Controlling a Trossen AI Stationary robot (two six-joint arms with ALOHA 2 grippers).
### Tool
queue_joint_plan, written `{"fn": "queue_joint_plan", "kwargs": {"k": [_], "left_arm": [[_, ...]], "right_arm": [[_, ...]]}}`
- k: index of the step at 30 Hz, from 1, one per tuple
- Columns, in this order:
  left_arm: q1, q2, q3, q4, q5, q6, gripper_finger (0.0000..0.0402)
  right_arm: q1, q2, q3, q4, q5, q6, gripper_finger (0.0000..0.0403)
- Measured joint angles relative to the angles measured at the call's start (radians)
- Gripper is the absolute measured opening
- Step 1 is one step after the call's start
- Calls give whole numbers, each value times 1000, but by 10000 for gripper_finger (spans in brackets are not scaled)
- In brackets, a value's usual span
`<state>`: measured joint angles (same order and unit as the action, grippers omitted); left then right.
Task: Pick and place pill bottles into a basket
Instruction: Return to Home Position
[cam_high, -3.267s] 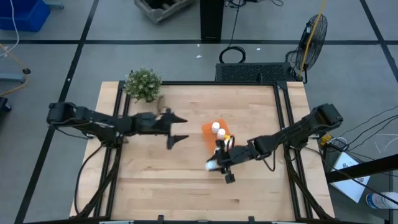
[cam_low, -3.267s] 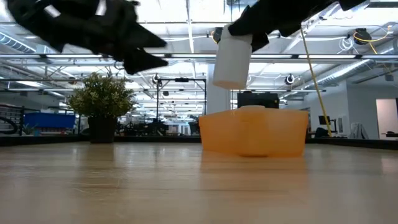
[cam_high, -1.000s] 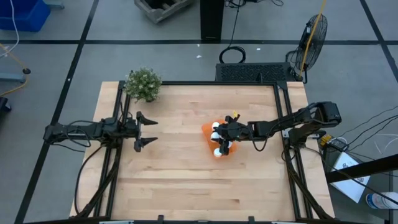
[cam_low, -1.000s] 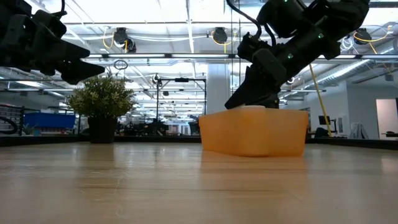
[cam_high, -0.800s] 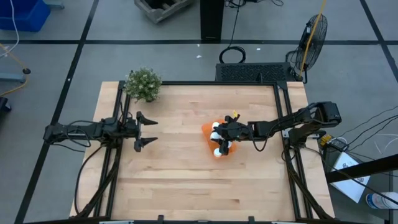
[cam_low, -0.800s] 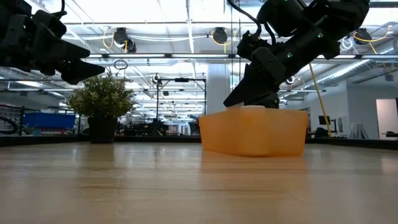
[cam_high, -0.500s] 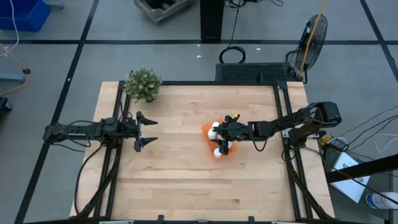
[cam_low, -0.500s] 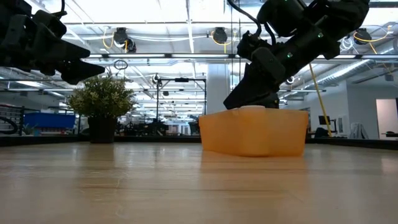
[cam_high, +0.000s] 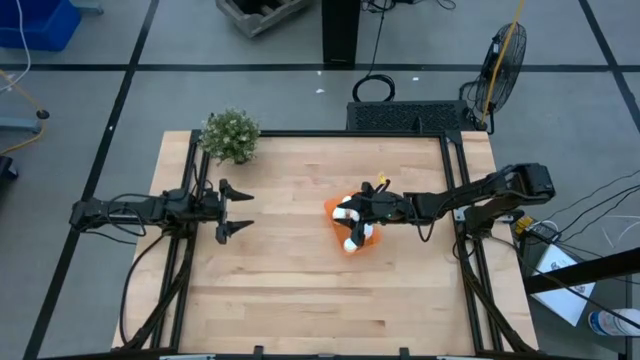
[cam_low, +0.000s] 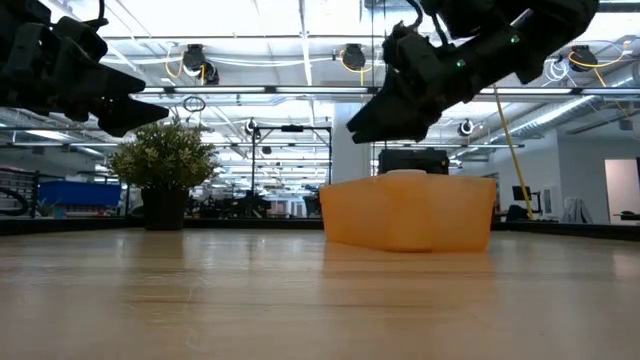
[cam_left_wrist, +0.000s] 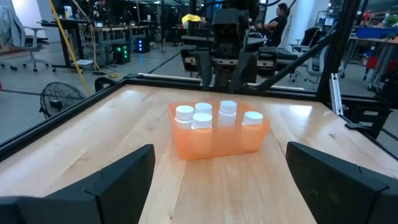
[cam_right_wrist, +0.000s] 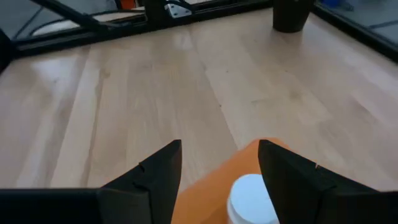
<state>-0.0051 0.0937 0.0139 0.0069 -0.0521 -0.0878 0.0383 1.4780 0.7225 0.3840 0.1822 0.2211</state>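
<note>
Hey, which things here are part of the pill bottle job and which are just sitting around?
Job: small white pill bottles, four visible, in the bright orange rectangular basket; half-open, closing right gripper above it; open left gripper waiting at the left.
Lying about: bushy green potted plant on the far left corner of the wooden table.

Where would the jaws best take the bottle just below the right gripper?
On the white cap of that bottle, coming straight down from above: it stands upright in the orange basket, whose wall hides its sides, and the right gripper is half open and closing over it.
</note>
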Motion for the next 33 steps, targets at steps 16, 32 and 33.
{"fn": "queue_joint_plan", "kwargs": {"k": [16, 32, 33], "left_arm": [[11, 0, -2, 11, -28, 54, 365], [11, 0, -4, 70, -31, 57, 365], [11, 0, -4, 70, -31, 57, 365]], "right_arm": [[17, -535, -48, -486, 0, -56, 185], [8, -1127, -454, -409, 9, -30, 187], [9, -1157, -457, -442, 2, -38, 186]]}}
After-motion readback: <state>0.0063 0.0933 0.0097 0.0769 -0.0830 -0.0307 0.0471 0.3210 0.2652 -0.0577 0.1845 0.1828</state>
